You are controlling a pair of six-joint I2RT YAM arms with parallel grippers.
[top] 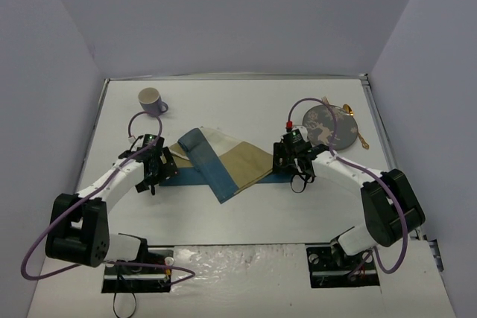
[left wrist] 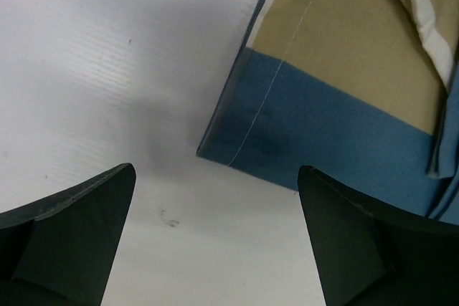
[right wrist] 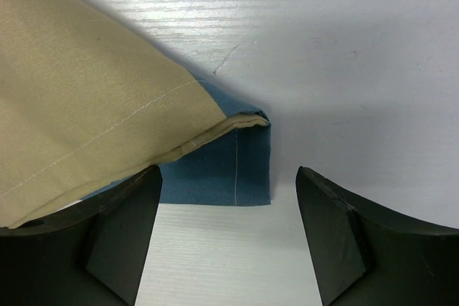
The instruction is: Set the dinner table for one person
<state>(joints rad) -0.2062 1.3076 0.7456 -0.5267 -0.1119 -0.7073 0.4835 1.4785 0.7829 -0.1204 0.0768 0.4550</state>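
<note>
Top external view: the white tabletop (top: pixel 238 106) fills the floor between lilac walls (top: pixel 223 20). It carries a rumpled blue-and-tan cloth (top: pixel 220 165) at centre, a mug (top: pixel 151 100) at 10 o'clock and a plate (top: pixel 329 126) at 2 o'clock. Left jaws stand wide above the cloth's 9 o'clock corner, gripping nothing; right jaws stand apart over its 3 o'clock corner, also holding nothing.
</note>
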